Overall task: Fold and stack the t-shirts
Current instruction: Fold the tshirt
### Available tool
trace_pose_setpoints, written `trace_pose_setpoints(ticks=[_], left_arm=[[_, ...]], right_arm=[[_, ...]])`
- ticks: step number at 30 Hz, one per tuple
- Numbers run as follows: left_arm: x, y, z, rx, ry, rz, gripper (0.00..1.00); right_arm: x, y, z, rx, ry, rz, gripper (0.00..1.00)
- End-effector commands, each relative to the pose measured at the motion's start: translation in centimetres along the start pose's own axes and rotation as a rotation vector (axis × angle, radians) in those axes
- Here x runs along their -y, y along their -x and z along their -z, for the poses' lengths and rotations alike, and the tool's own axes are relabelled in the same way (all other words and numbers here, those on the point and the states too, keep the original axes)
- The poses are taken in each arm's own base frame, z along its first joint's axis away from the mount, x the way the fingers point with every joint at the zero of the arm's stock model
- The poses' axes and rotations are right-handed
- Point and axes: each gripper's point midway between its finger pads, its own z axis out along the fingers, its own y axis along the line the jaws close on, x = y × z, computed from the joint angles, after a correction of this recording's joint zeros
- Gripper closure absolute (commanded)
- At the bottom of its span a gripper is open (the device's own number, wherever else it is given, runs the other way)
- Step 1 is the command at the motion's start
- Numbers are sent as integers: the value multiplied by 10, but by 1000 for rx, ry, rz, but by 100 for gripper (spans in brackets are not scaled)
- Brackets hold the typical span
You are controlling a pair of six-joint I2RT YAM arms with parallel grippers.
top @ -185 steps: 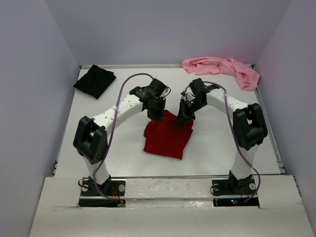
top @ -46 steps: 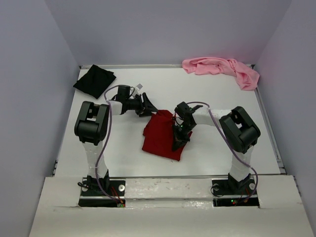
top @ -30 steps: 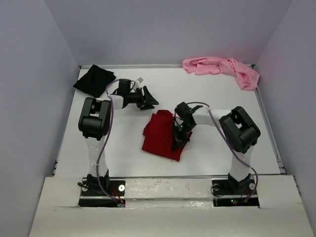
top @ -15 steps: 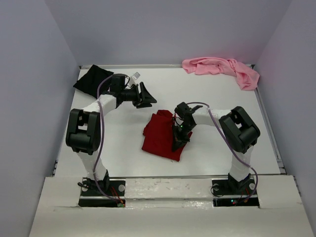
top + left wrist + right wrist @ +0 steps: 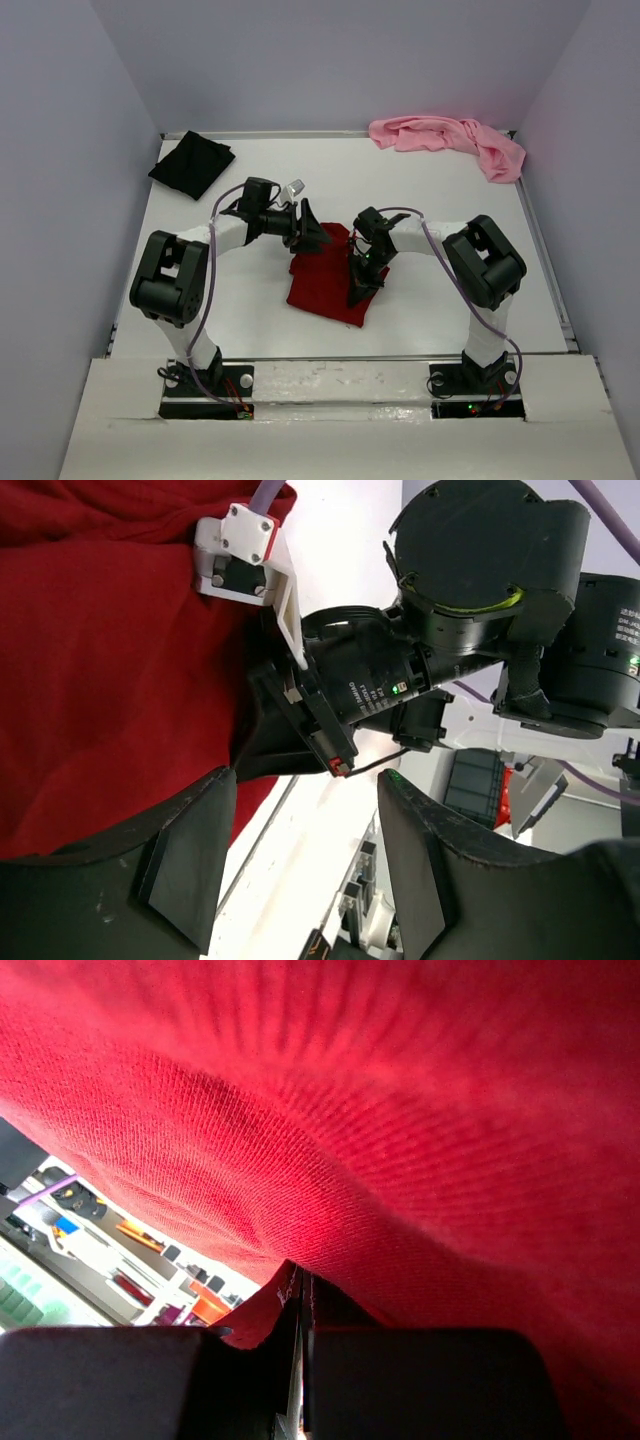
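We see the dark red t-shirt point(image 5: 318, 290) folded mid-way across the table point(image 5: 450, 260), our right gripper point(image 5: 358, 288) pinched shut on its cloth. Our left gripper point(image 5: 314, 236) hovers at its far edge, fingers apart and empty. The white print on the right gripper's body is too small to read.

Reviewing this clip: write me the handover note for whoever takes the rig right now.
Left hand: open, empty, at the far left edge of the red shirt.
Right hand: shut on the red shirt's right side.
Black shirt: looks folded, far left corner.
Pink shirt: crumpled, far right.
Done: red shirt partly folded, in the middle.
Left: finish the red, fold the pink, stack all three.
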Motion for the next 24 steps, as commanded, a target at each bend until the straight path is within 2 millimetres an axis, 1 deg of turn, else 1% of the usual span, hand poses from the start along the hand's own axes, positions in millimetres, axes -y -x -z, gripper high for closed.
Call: trace_pose_setpoints(ticks=[1, 4, 6, 7, 11, 14, 16, 24], left_arm=[[19, 7, 1, 11, -89, -38, 32], [19, 13, -3, 21, -102, -47, 32], [12, 16, -7, 26, -98, -47, 32], [5, 17, -11, 21, -91, -25, 32], [-4, 19, -21, 19, -93, -19, 32], [-12, 26, -29, 28, -82, -28, 32], [-12, 32, -34, 29, -87, -36, 32], [-40, 50, -52, 63, -44, -30, 32]], right_arm=[[13, 2, -13, 3, -58, 28, 100], [13, 2, -12, 7, -59, 30, 100], [13, 1, -12, 7, -59, 30, 100], [13, 1, -12, 7, -59, 30, 100], [13, 1, -12, 9, -58, 30, 100], [12, 2, -12, 10, -57, 31, 100], [12, 1, -12, 9, -56, 32, 100], [12, 1, -11, 11, -55, 30, 100]])
